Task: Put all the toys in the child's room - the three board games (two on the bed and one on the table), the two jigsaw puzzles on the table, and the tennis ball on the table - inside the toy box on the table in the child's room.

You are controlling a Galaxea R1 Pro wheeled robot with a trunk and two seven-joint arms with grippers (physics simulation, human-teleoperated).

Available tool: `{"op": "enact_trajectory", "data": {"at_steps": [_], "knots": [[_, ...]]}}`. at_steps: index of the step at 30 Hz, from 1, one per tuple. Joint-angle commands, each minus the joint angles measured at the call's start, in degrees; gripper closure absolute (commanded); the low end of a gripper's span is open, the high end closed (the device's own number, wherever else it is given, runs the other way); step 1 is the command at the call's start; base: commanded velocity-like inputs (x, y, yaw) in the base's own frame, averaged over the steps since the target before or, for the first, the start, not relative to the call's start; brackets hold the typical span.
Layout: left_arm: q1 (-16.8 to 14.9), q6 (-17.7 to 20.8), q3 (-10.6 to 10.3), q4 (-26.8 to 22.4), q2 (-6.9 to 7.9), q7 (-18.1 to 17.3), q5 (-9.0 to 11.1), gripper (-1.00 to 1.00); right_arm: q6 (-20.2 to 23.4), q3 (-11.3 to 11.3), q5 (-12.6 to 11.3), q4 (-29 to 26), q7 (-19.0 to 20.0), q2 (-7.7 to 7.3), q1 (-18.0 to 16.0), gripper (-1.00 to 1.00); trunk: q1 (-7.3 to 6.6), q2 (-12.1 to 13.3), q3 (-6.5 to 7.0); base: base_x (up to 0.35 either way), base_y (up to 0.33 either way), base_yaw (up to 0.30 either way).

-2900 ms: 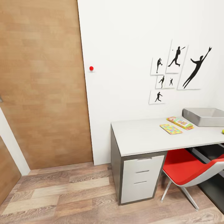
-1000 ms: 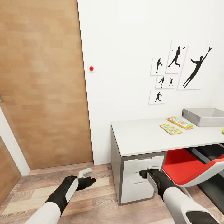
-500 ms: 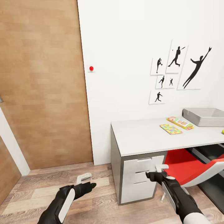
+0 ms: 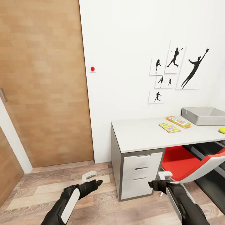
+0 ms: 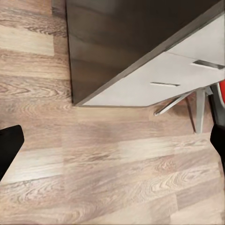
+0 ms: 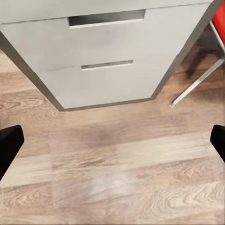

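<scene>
The table [image 4: 140, 134] stands against the white wall at the right. The light-grey toy box [image 4: 203, 115] rests on its far right end. In front of the box lie a multicoloured jigsaw puzzle [image 4: 169, 127] and a second flat colourful toy [image 4: 179, 122]; I cannot tell whether that one is a puzzle or a board game. The tennis ball [image 4: 222, 130] sits at the right edge. The bed is out of view. My left gripper [image 4: 93, 179] and right gripper [image 4: 158, 179] hang low over the floor, both open and empty, well below the tabletop.
A red chair [image 4: 190, 165] is tucked under the table to the right of the white drawers [image 4: 141, 176]. A wooden door [image 4: 43, 84] takes up the left. Open wood floor [image 4: 37, 193] lies in front of me.
Both arms have come up into the head view from below. The right gripper has since drawn back from the drawer front and sunk lower. The camera has shifted slightly.
</scene>
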Motion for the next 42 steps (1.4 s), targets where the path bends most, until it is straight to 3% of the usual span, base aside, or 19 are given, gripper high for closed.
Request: {"op": "enact_trajectory", "data": {"at_steps": [1, 13, 42], "knots": [[-0.03, 0.16, -0.02, -0.04, 0.01, -0.02, 0.14, -1.00, 0.33, -0.03, 0.00, -0.34, 0.24, 0.01, 0.00, -1.00, 0.00, -0.04, -0.07, 0.000, 0.000, 0.000], [-0.03, -0.23, -0.04, -0.08, 0.16, 0.01, 1.07, -1.00, 0.56, 0.01, -0.05, -1.56, 0.25, 0.00, 0.10, -1.00, 0.00, -0.04, -0.07, -0.103, 0.076, -0.228], [-0.14, -0.09, -0.60, 0.52, -0.13, 0.69, 1.11, -1.00, 1.73, -0.25, -0.45, -1.49, 0.42, -0.18, -0.23, -1.00, 0.00, -0.04, -0.07, -0.006, 0.005, -0.291]]}}
